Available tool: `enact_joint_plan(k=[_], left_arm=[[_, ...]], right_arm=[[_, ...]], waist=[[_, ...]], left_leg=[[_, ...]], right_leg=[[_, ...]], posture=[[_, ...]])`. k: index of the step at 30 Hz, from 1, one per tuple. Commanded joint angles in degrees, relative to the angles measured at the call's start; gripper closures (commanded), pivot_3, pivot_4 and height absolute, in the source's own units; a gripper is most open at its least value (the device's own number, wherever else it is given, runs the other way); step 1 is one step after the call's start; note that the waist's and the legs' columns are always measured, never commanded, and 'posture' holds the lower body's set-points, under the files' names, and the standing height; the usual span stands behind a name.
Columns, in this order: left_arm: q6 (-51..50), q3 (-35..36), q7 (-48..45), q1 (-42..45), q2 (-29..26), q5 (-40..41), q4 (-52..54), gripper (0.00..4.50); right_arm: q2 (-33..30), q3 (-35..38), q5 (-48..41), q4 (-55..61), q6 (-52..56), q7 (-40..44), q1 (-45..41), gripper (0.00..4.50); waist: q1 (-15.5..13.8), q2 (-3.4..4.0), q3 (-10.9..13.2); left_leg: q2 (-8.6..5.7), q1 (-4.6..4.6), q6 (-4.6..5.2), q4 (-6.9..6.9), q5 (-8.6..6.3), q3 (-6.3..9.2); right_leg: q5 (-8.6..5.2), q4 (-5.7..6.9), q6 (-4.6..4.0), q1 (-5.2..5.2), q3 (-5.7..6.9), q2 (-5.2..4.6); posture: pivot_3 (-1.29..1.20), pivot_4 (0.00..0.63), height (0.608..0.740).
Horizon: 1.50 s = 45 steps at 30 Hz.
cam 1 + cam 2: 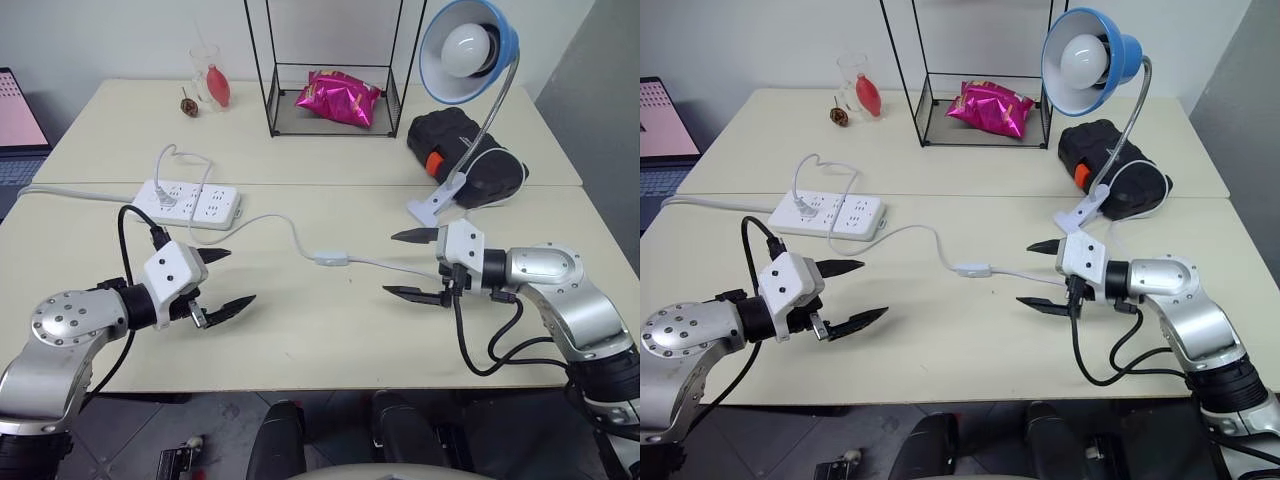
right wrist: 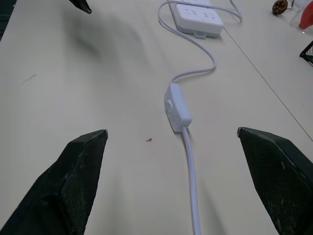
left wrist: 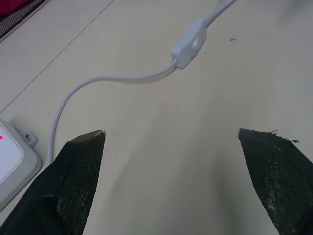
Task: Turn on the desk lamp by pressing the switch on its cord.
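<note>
The switch [image 1: 331,258] lies flat on the desk [image 1: 300,330] at frame centre, between the two grippers, touched by neither. Its long axis runs roughly left-right in the head view, in line with the cord [image 1: 270,222]. The cord goes from the switch up-left to the power strip [image 1: 188,203] and right toward the white clip base of the desk lamp [image 1: 468,50] at upper right.

The right gripper [image 1: 412,265] sits just right of the switch, pointing left at it, fingers spread wide, nothing held. In its wrist view the switch [image 2: 177,107] lies straight ahead between the fingers, end-on. The left gripper [image 1: 228,278] is lower left of the switch, also spread wide and empty, pointing right. In its wrist view the switch [image 3: 188,42] is ahead and farther off.

The right gripper looks nearer, so likely the better one for the press. It would need a short reach left and down onto the switch's top face.

The lamp bulb looks unlit, so the task is not yet done.

Count: one lamp, one switch, one lamp cord, one power strip, two grippers.
</note>
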<state>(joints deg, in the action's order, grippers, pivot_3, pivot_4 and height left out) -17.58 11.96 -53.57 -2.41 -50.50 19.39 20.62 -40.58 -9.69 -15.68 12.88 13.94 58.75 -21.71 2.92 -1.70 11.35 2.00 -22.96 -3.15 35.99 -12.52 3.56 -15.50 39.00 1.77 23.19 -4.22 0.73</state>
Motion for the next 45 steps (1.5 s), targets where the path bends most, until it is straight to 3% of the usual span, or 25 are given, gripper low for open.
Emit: enact_joint_plan(k=[1, 9, 26, 36, 45], left_arm=[[-0.04, 2.0, -0.73, -1.22, -1.03, 0.57, 2.18, 0.0], [-1.56, 1.53, 0.64, -1.0, -1.25, -0.99, 3.39, 0.0], [2.94, 1.06, -6.97, 1.55, -1.96, 2.04, 1.39, 0.0], [3.15, -1.17, -9.19, 4.79, -1.75, 1.5, 0.1, 0.0], [4.18, -3.45, -9.49, 5.61, -1.47, 0.5, -0.06, 0.0]], right_arm=[[0.28, 0.68, 0.21, 0.58, -1.69, 0.59, -0.71, 0.03], [0.61, 0.64, 0.55, 0.14, -1.59, 0.87, -0.29, 0.03], [2.8, -1.38, 1.47, -1.03, 2.34, 0.45, -3.17, 0.03], [10.58, -9.58, 7.37, -14.94, 7.81, 0.73, -16.03, 0.03], [17.57, -12.86, 11.08, -31.67, 3.01, 3.55, -24.29, 0.03]], waist=[[0.02, 0.0, 0.0], [0.02, 0.0, 0.0], [0.1, 0.0, 0.0], [0.31, 0.01, 0.0], [0.31, 0.02, 0.01]], left_leg=[[0.0, 0.0, 0.0, 0.0, 0.0, 0.0], [0.02, 0.0, 0.0, 0.02, 0.0, -0.01], [0.03, 0.01, 0.0, 0.02, 0.0, -0.03], [0.04, 0.02, 0.0, 0.01, 0.0, -0.03], [0.05, -0.04, 0.0, 0.0, 0.0, -0.02]], right_leg=[[0.0, 0.0, 0.0, 0.0, 0.0, 0.0], [0.02, 0.01, 0.02, 0.0, 0.0, 0.0], [0.02, 0.02, 0.02, 0.0, 0.0, 0.01], [0.02, 0.03, 0.02, 0.01, 0.0, 0.03], [0.03, 0.02, -0.05, 0.03, 0.03, 0.04]], posture=[[0.0, 0.15, 0.74], [0.0, 0.15, 0.74], [0.0, 0.15, 0.74], [0.0, 0.15, 0.74], [0.0, 0.15, 0.74]])
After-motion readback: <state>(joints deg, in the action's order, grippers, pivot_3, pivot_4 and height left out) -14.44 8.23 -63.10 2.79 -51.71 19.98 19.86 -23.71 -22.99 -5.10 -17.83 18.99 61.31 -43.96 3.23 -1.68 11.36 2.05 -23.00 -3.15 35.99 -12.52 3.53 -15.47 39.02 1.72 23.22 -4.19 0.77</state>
